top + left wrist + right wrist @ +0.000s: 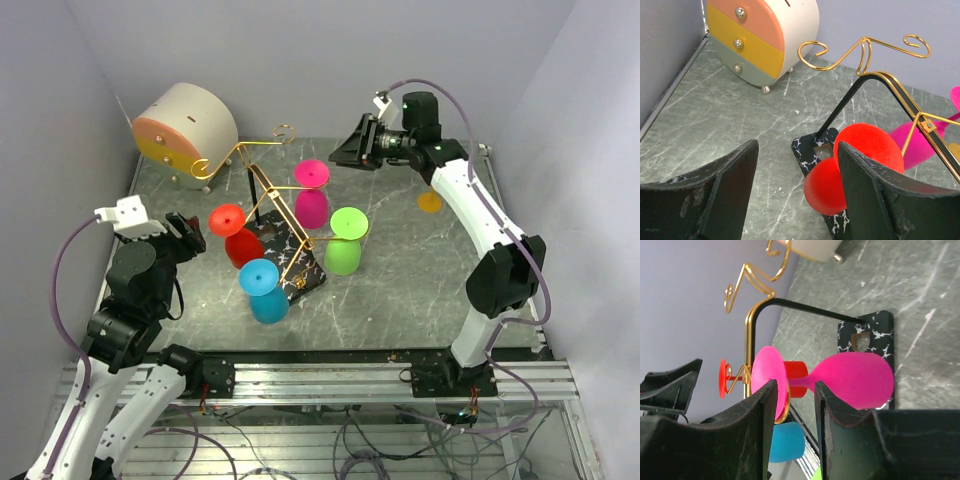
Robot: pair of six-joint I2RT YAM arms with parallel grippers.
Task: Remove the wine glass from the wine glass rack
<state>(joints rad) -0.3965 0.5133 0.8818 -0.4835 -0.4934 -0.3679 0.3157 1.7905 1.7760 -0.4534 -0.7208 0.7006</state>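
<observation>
Your right gripper has its jaws apart and holds nothing. It sits at the far right of the wine glass rack. In its wrist view the gap lines up with the stem of the pink wine glass, which hangs bowl-down from the rack's far arm, untouched. Your left gripper is spread wide and empty on the rack's left, facing the red glass. A green glass hangs on the rack's right and a blue glass on its near side.
</observation>
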